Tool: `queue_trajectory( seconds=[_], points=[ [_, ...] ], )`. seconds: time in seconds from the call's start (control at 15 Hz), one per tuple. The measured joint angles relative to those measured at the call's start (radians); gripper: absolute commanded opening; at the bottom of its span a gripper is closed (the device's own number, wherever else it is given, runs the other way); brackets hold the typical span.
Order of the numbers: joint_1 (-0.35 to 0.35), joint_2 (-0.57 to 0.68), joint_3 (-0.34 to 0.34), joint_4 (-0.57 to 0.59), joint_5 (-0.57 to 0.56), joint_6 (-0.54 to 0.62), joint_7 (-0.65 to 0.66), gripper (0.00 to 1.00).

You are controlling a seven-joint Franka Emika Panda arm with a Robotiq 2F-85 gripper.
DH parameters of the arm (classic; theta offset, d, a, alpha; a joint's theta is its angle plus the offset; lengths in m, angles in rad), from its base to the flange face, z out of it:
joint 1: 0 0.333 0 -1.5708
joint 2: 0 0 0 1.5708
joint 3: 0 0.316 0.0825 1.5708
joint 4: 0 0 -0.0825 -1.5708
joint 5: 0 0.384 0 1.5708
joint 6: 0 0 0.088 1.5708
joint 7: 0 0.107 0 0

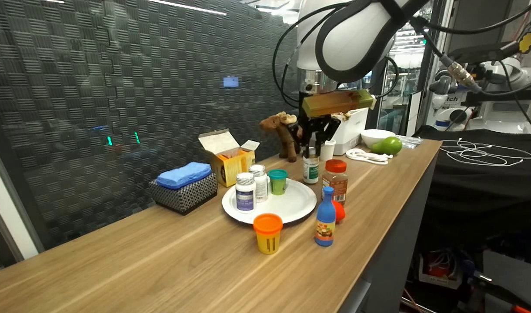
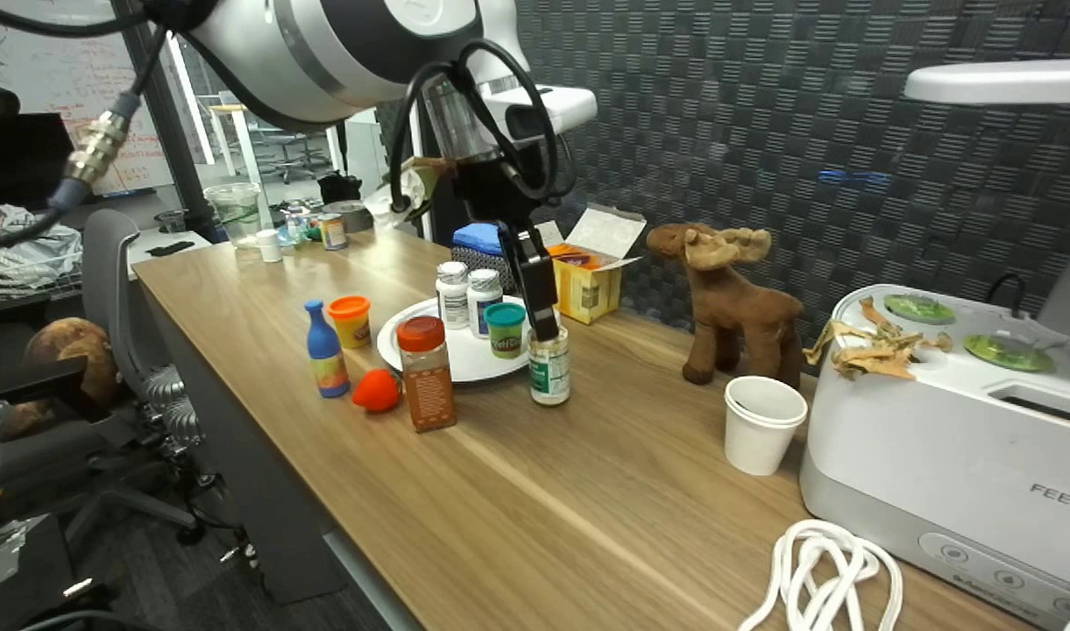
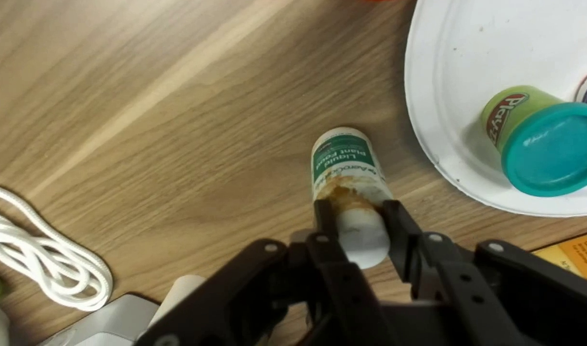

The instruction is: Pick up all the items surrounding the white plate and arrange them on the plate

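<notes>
In the wrist view my gripper point(image 3: 357, 204) is shut on the white-capped plant food bottle point(image 3: 343, 151), one finger against each side of its cap. The bottle stands upright on the table just outside the white plate point(image 1: 293, 204). On the plate are two white bottles, a front one point(image 1: 245, 195) and a rear one point(image 1: 261, 184), plus a green tub with a teal lid point(image 1: 278, 182). Around the plate's near side stand an orange-lidded yellow tub point(image 1: 268, 237), a blue bottle point(image 1: 325, 217), a red-capped spice jar point(image 2: 429, 386) and a small red rounded item point(image 2: 377, 391).
Behind the plate are an open yellow box point(image 1: 235, 167) and a patterned box point(image 1: 185, 191) under a blue cloth. A plush moose point(image 2: 736, 307), stacked paper cups point(image 2: 758, 429), a white appliance point(image 2: 920, 438) and coiled white cord point(image 2: 828, 570) occupy the other end.
</notes>
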Motion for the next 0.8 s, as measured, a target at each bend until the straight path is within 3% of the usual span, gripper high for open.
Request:
queue_trajectory(
  seconds=[0.4,0.8],
  points=[
    [0.045,-0.089,0.016,0.005,-0.093,-0.046,0.038,0.08],
    [0.069,-0.161,0.097,-0.011,-0.123,-0.130,0.065,0.08]
  ],
)
